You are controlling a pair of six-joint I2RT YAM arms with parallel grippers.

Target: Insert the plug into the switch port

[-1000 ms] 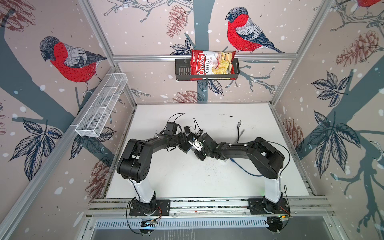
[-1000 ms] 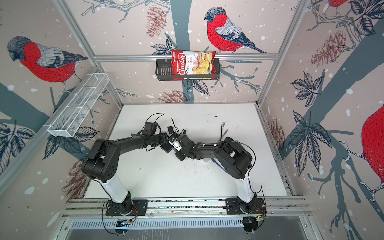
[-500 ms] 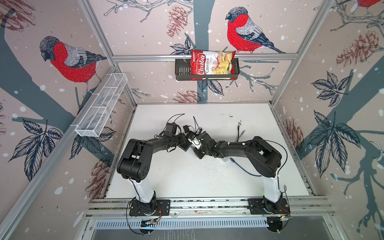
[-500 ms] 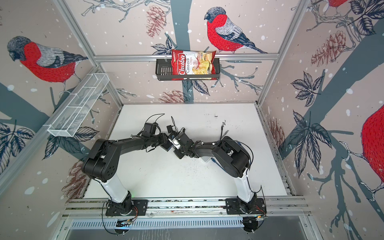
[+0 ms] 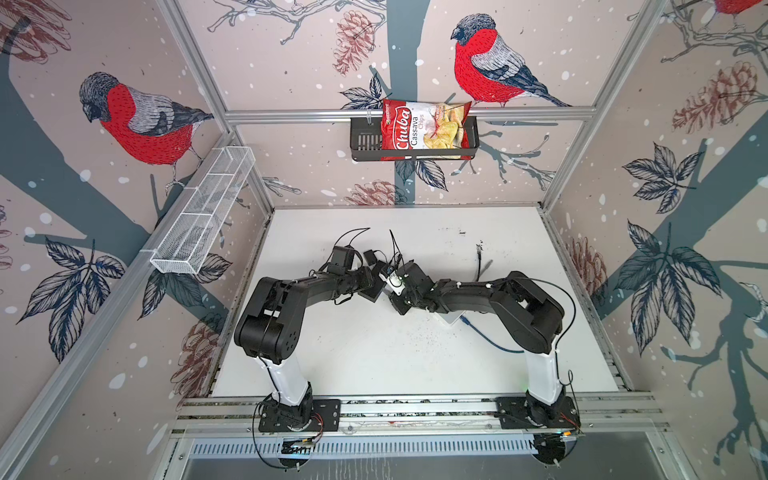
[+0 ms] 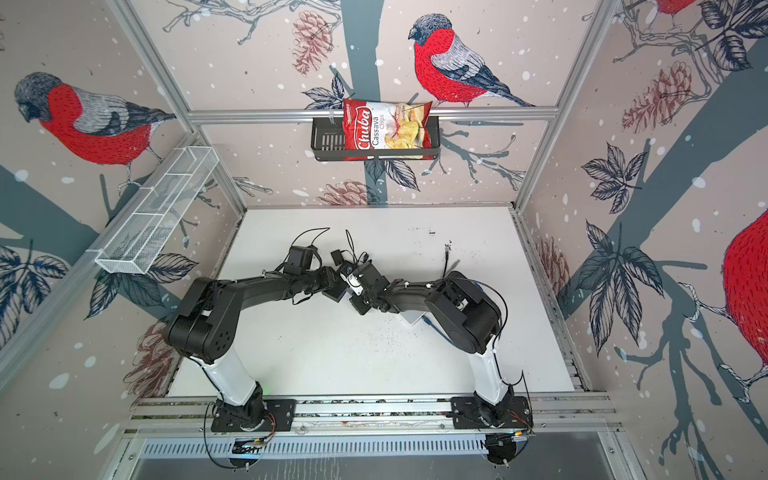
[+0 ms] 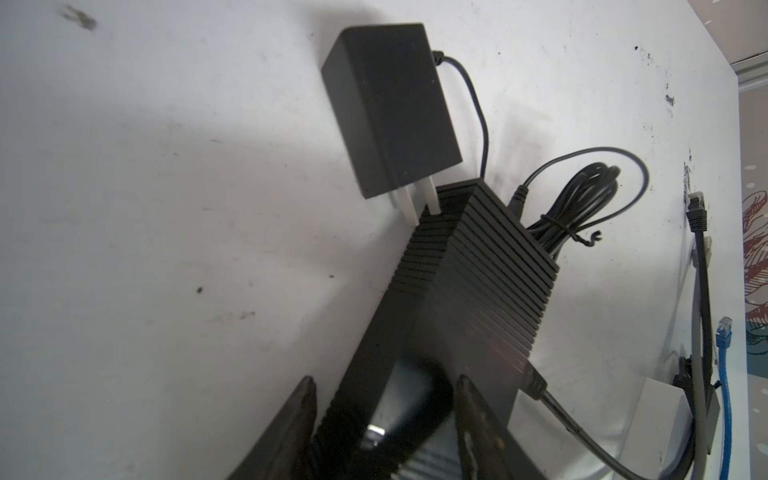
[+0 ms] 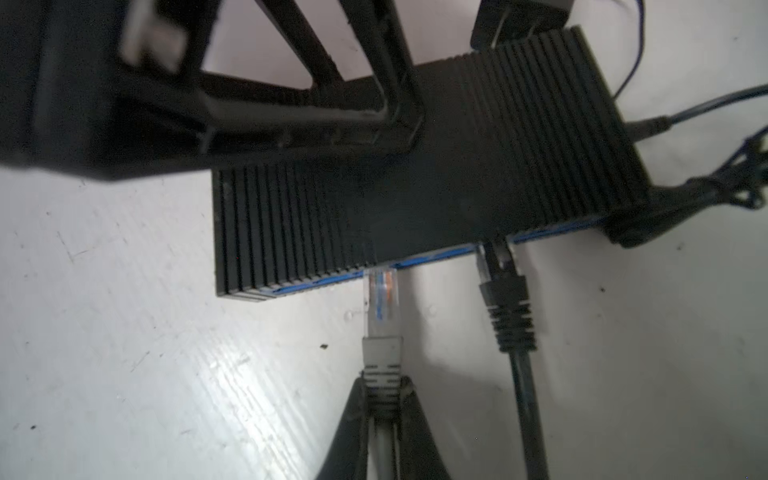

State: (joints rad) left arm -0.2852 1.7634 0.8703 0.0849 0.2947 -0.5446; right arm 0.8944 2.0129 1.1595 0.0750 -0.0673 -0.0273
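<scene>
The switch (image 8: 457,178) is a black ribbed box lying on the white table, also seen in the left wrist view (image 7: 478,282). My left gripper (image 7: 384,399) is part open around one end of it, with a finger (image 8: 395,104) resting on its top. My right gripper (image 8: 382,399) is shut on the grey boot of the plug (image 8: 380,299). The plug's clear tip meets the blue-edged port face, and most of its length is still outside. A black plug (image 8: 505,299) sits in a port beside it. In both top views the two grippers meet at mid-table (image 5: 374,286) (image 6: 338,291).
A black power adapter (image 7: 390,108) lies just beyond the switch, next to a tied coil of black cable (image 7: 582,208). A white box (image 5: 451,318) with a blue cable (image 5: 490,340) lies under the right arm. A loose black cable end (image 5: 480,257) lies further back.
The left gripper's fingers have closed in on the switch. The right wrist has shifted slightly toward the back, with the right gripper still holding the plug.
</scene>
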